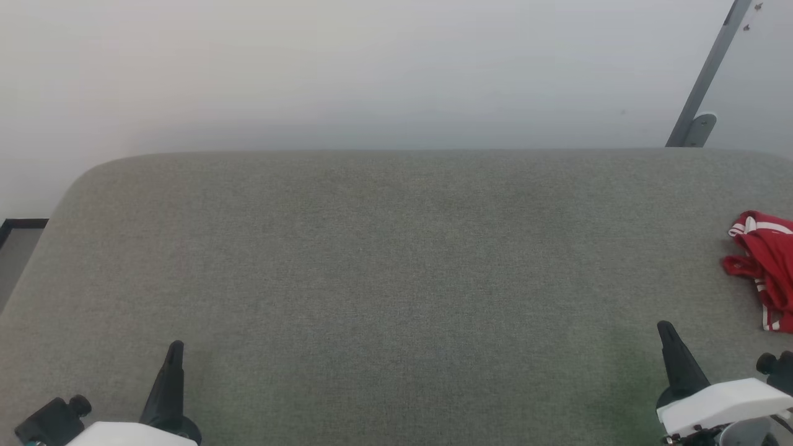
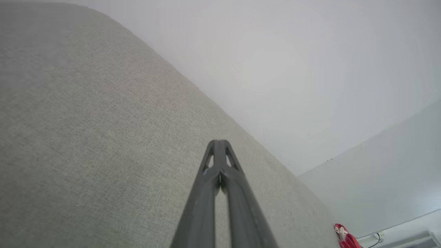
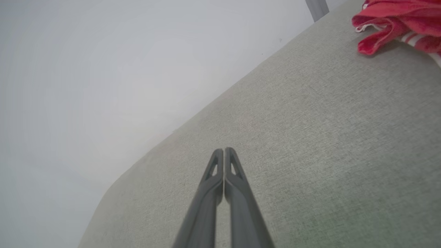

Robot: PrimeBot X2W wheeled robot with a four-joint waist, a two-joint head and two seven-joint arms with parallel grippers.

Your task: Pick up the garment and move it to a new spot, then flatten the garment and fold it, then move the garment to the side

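- The garment point(image 1: 765, 266) is a red shirt with red-and-white striped trim, bunched into a crumpled heap rather than spread flat
- It rests on the grey fabric tabletop point(image 1: 396, 279), ahead of the right fingers point(image 1: 678, 359) and out to their right, apart from them
- The head view's right edge cuts part of it off
- One loose red fold pokes out on the side facing the right fingers
- It lies well apart from the left fingers point(image 2: 206, 193), near the tabletop's far right end
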